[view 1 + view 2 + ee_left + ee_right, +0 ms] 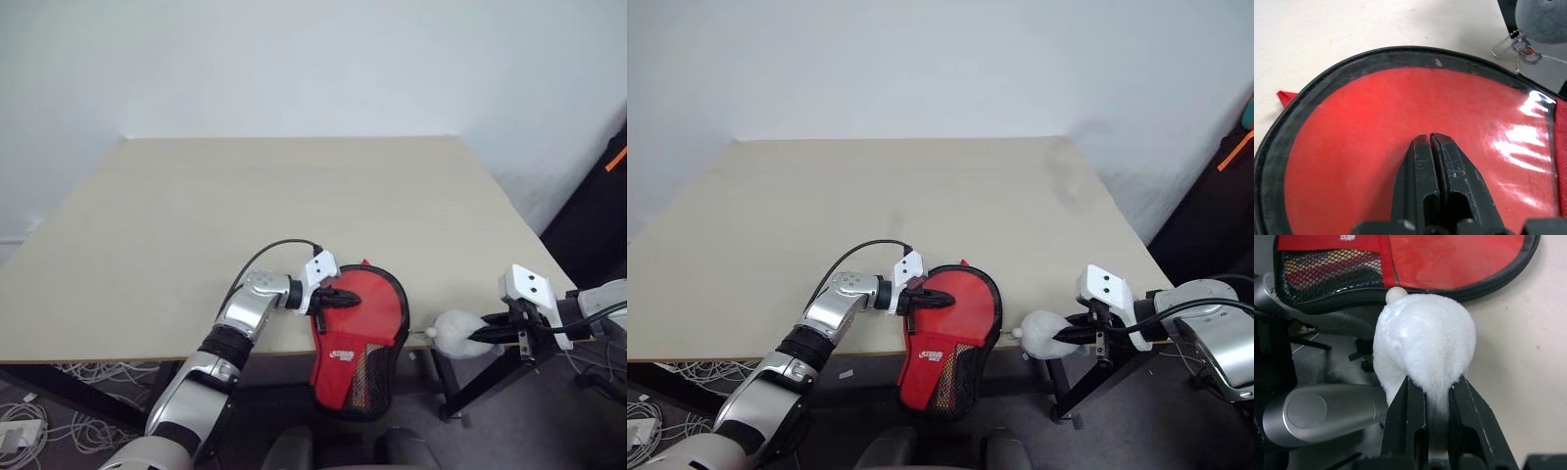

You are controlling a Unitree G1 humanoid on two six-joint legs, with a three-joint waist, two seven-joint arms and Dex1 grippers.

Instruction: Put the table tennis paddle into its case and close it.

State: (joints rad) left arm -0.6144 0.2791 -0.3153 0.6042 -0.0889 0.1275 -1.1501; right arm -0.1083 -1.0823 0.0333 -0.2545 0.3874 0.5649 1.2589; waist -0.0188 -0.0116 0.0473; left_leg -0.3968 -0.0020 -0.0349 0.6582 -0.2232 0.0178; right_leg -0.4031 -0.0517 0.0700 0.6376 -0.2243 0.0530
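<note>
The red paddle-shaped soft zip case (359, 338), with black trim, a white logo and a black mesh end, lies at the lower centre of the head views, its round end on the pale wooden bench (294, 215) and its mesh end hanging over the near edge. The left gripper (345, 299) comes in from the left and rests on the round red top of the case with its two black fingers (1432, 181) pressed together, pinning it rather than pinching anything.

At the lower right of the frame, just off the bench edge, the right gripper (490, 336) pinches a white fluffy pom-pom (458, 332). In the right wrist view the fluff bulges out between the fingers (1469, 421), with a small pale bead (1396, 294) at its far end touching the case's black rim; it looks like the zip pull.

The table tennis paddle cannot be seen as a separate thing. The case looks flat and shut around its rim, so it is probably already inside, but this cannot be confirmed.

The step in hand appears to be closing the zip: one gripper steadies the case while the other draws the pull. Whether the zip is fully run cannot be told. The next move calls for pulling along the rim's curve while keeping the case from sliding off the bench.
</note>
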